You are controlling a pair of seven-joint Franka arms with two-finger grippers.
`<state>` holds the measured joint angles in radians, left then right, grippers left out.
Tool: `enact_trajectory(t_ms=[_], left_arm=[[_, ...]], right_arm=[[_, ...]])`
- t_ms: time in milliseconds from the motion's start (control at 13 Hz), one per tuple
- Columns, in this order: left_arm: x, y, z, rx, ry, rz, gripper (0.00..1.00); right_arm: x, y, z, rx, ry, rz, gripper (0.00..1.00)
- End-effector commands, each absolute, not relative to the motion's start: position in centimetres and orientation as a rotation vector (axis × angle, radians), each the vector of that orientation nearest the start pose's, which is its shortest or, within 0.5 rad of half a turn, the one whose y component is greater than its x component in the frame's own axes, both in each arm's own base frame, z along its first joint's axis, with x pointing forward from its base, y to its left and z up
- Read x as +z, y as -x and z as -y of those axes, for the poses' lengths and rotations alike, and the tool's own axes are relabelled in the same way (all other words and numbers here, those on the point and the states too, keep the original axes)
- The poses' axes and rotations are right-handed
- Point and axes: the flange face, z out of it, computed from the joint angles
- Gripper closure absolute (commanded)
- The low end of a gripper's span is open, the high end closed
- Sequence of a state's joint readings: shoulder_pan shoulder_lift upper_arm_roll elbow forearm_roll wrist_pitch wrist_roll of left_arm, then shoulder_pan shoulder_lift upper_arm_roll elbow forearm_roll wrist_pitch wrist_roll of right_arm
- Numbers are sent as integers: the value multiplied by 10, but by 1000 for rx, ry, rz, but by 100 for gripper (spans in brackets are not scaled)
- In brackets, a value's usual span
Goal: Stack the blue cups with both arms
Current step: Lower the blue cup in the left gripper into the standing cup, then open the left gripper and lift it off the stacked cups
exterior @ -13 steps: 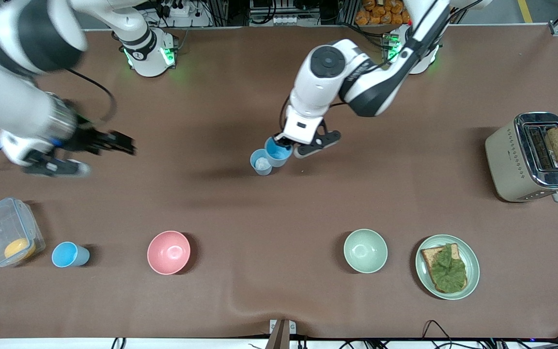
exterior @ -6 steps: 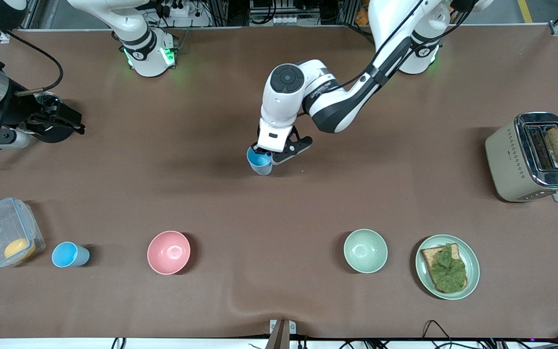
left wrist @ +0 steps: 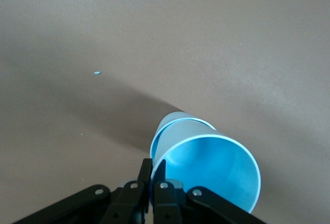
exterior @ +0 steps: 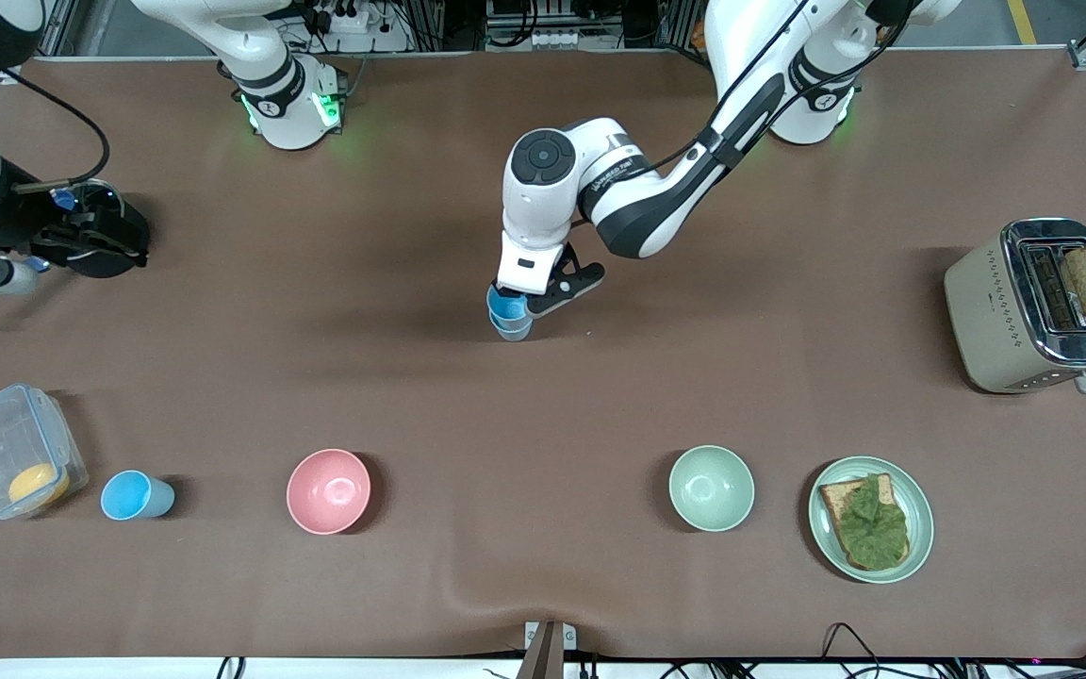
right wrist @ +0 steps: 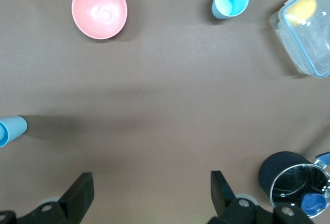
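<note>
Two small light-blue plastic cups [exterior: 509,314] sit nested mid-bench, the upper tumbler [left wrist: 209,166] pushed into the lower one [left wrist: 172,120], whose rim shows just beneath it. The left gripper [exterior: 526,300] pinches the upper tumbler's rim, its fingers [left wrist: 154,183] pressed together on the wall. A third sky-blue plastic tumbler [exterior: 135,496] stands alone near the front camera, between a clear lidded plastic box [exterior: 13,451] and a round pink bowl [exterior: 328,490]. The right gripper [right wrist: 149,188] hangs spread wide over the brown bench [exterior: 411,396] at the right arm's end.
</note>
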<state>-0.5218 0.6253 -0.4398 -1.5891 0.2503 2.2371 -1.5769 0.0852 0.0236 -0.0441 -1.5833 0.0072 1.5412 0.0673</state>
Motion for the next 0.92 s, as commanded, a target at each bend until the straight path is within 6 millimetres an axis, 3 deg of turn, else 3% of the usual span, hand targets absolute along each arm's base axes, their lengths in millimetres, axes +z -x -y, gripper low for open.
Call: enact_trajectory(t_ms=[0,77,308,462,538,692,846], left_arm=[[309,-446,546,-6,3090,931,91],[312,-454,541,-5,3085,973,1],[344,-465,533,-86,3107,996,0],[414,-514,474,-305,3087,1061,0],[439,-531,440,-335,3061,1025,0],[472,-557,379,-345,3068,722,0],[502,-577,321,-353,3052,543,0]], right_arm=[[618,-561,-19,74,3161,-37,0],[620,-561,-21,64,3162,-25,0],[622,-561,-23,62,3155,-22,0],[623,-561,-30,59,3153,-17,0],[622,-560,-31,62,3153,-15,0],[623,-560,-31,60,3152,-17,0],[623,-561,-30,60,3152,-10,0]])
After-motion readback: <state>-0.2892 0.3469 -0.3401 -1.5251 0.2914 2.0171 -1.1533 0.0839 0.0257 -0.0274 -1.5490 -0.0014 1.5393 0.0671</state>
